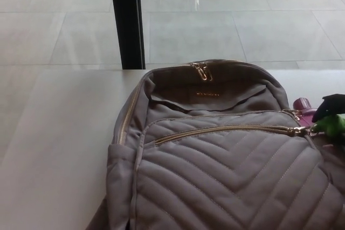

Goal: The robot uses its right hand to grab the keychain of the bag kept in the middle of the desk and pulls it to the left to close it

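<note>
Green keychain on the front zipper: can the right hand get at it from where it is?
Probably yes. The right hand sits just above the green keychain at the backpack's right edge, with nothing between them. Whether it grips it, I cannot tell.

**Right hand at the frame's edge**

Only 1 hand shows: the robot's right hand (333, 105), a small black shape entering from the right edge of the head view, about halfway down. The frame cuts most of it off, so its grip cannot be made out. The left hand is not in view.
</note>
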Available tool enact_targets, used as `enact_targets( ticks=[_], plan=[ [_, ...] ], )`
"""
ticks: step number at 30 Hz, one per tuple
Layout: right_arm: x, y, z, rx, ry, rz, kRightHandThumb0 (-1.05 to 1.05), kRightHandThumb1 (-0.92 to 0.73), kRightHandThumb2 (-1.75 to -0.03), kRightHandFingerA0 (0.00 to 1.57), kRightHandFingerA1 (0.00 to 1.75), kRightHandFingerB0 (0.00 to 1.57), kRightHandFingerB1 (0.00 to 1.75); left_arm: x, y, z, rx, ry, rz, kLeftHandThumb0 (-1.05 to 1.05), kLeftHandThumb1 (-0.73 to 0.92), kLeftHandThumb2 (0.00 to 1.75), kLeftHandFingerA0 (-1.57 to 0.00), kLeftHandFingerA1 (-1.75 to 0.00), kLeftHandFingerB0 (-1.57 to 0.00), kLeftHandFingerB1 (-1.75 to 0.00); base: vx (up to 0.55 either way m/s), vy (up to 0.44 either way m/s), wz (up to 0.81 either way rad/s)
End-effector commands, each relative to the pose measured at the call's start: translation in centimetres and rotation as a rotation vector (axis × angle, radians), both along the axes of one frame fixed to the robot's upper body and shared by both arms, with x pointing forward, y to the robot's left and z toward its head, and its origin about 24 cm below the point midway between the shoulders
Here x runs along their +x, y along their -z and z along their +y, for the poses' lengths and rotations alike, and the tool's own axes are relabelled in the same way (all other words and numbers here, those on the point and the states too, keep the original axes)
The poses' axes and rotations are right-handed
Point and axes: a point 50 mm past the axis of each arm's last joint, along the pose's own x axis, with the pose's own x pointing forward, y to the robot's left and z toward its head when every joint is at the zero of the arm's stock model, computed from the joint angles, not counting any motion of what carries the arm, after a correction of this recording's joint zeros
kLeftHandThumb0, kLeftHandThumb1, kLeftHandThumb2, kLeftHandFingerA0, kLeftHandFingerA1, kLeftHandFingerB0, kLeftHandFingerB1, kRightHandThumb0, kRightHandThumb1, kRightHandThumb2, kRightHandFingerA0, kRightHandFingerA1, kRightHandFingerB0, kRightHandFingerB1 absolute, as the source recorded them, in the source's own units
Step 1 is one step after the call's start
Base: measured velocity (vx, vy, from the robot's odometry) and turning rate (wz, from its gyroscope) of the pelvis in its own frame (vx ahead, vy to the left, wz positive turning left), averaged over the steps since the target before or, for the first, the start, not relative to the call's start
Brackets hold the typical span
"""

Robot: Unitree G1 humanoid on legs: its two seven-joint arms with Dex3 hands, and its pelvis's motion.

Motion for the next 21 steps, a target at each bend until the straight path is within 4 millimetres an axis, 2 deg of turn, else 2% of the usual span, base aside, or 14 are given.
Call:
enact_targets(
  ticks=[1, 3, 4, 5, 7, 8, 11, 12, 13, 15, 16, 19, 20, 21],
  plan=[
    [-0.7, 1.7, -0.3, 0.002, -0.017, -0.013, -0.13, -0.63, -0.96, 0.90, 1.69, 0.72, 1.46, -0.1, -0.2, 0.1, 0.016, -0.012, -0.024, -1.05, 0.92, 0.91, -1.04, -1.17, -1.00, -1.10, 0.00, 0.000, 0.00],
    [-0.7, 1.7, 0.2, 0.032, -0.030, -0.039, -0.09, -0.64, -0.95, 0.94, 1.75, 0.68, 1.45, -0.1, -0.2, 0.2, 0.025, -0.015, -0.019, -1.05, 0.92, 0.92, -1.04, -1.17, -1.00, -1.10, 0.00, 0.000, 0.00],
    [-0.7, 1.6, 0.5, 0.037, -0.047, -0.062, -0.15, -0.64, -0.92, 0.81, 1.75, 0.66, 1.50, -0.1, -0.3, 0.2, 0.028, -0.015, -0.018, -1.05, 0.92, 0.93, -1.02, -1.19, -0.98, -1.11, 0.00, 0.000, 0.00],
    [-0.7, 1.4, 1.0, 0.029, -0.076, -0.092, -0.13, -0.65, -0.87, 0.81, 1.70, 0.69, 1.40, -0.1, -0.3, 0.3, 0.033, -0.011, -0.021, -1.05, 0.92, 0.94, -1.02, -1.18, -0.97, -1.12, 0.00, 0.000, 0.00],
    [-0.7, 1.3, 1.3, 0.039, -0.099, -0.118, -0.14, -0.64, -0.88, 0.81, 1.75, 0.64, 1.49, -0.1, -0.3, 0.3, 0.033, -0.016, -0.021, -1.05, 0.92, 0.95, -1.03, -1.17, -0.98, -1.11, 0.00, 0.000, 0.00],
    [-0.7, 1.2, 1.4, 0.045, -0.106, -0.127, -0.12, -0.63, -0.89, 0.82, 1.74, 0.68, 1.43, -0.1, -0.3, 0.3, 0.032, -0.019, -0.023, -1.05, 0.92, 0.94, -1.03, -1.17, -0.98, -1.12, 0.00, 0.000, 0.00],
    [-0.8, 1.1, 1.6, 0.074, -0.127, -0.158, -0.11, -0.63, -0.88, 0.84, 1.72, 0.71, 1.41, -0.1, -0.3, 0.2, 0.025, -0.020, -0.026, -1.05, 0.92, 0.95, -1.03, -1.16, -0.99, -1.12, 0.00, 0.000, 0.00],
    [-0.9, 1.0, 1.6, 0.080, -0.124, -0.180, -0.14, -0.61, -0.87, 0.89, 1.39, 0.81, 0.88, -0.1, -0.2, 0.2, 0.029, -0.016, -0.024, -1.05, 0.92, 0.95, -1.03, -1.16, -0.98, -1.11, 0.00, 0.000, 0.00],
    [-0.9, 1.0, 1.6, 0.095, -0.116, -0.195, -0.12, -0.59, -0.92, 0.82, 1.69, 0.68, 1.33, -0.1, -0.2, 0.2, 0.030, -0.015, -0.023, -1.05, 0.92, 0.96, -1.04, -1.16, -0.98, -1.12, 0.00, 0.000, 0.00],
    [-0.9, 1.0, 1.5, 0.112, -0.106, -0.205, -0.12, -0.59, -0.92, 0.82, 1.69, 0.68, 1.33, -0.2, -0.2, 0.2, 0.029, -0.016, -0.022, -1.05, 0.92, 0.96, -1.04, -1.16, -0.98, -1.12, 0.00, 0.000, 0.00],
    [-1.0, 1.0, 1.3, 0.114, -0.099, -0.217, -0.11, -0.60, -0.94, 0.83, 1.75, 0.68, 1.49, -0.2, -0.2, 0.2, 0.026, -0.023, -0.023, -1.05, 0.92, 0.95, -1.04, -1.15, -0.99, -1.10, 0.00, 0.000, 0.00],
    [-0.9, 1.0, 1.1, 0.125, -0.085, -0.221, -0.12, -0.61, -0.98, 0.87, 1.75, 0.72, 1.50, -0.3, -0.1, 0.1, 0.026, -0.027, -0.021, -1.05, 0.92, 0.96, -1.04, -1.16, -1.01, -1.10, 0.00, 0.000, 0.00],
    [-0.9, 0.9, 1.0, 0.132, -0.078, -0.222, -0.13, -0.64, -0.99, 0.87, 1.75, 0.75, 1.44, -0.3, -0.1, 0.1, 0.026, -0.028, -0.021, -1.05, 0.92, 1.09, -1.06, -1.17, -1.03, -1.08, 0.00, 0.000, 0.00],
    [-0.8, 0.9, 0.8, 0.144, -0.067, -0.222, -0.13, -0.64, -0.99, 0.87, 1.75, 0.75, 1.44, -0.3, -0.1, 0.1, 0.028, -0.028, -0.021, -1.05, 0.92, 1.09, -1.06, -1.17, -1.03, -1.08, 0.00, 0.000, 0.00]
  ],
)
